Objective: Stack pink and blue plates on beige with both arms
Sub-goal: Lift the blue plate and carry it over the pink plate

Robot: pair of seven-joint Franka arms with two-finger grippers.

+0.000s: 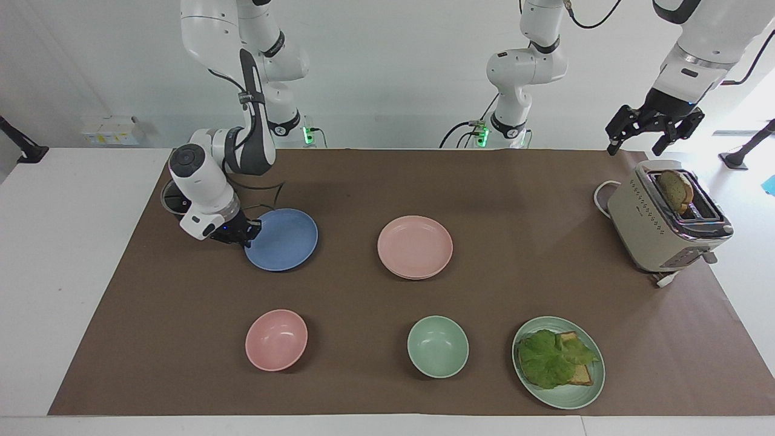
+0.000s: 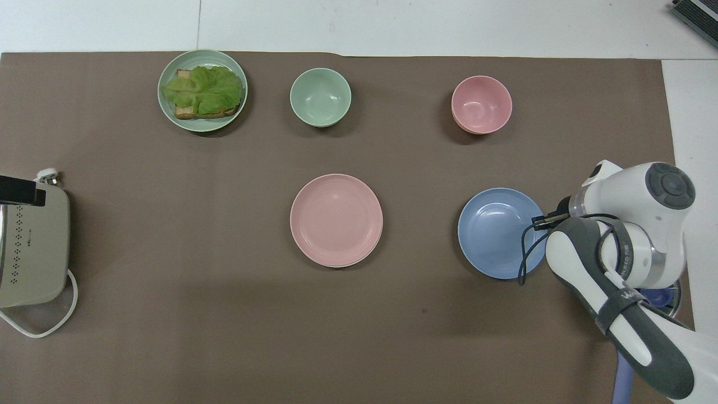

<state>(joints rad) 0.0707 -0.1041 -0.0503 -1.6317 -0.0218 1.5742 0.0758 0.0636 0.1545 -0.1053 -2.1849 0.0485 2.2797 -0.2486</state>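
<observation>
While the right end effector (image 1: 247, 231) clamps the blue plate (image 1: 284, 240) by its rim at the right arm's end of the counter (image 1: 363, 181), that plate tilts slightly off the mat. Pink plate (image 1: 415, 246) sits mid-counter on the mat. Left end effector (image 1: 654, 124) hangs spread over the toaster (image 1: 663, 224).
</observation>
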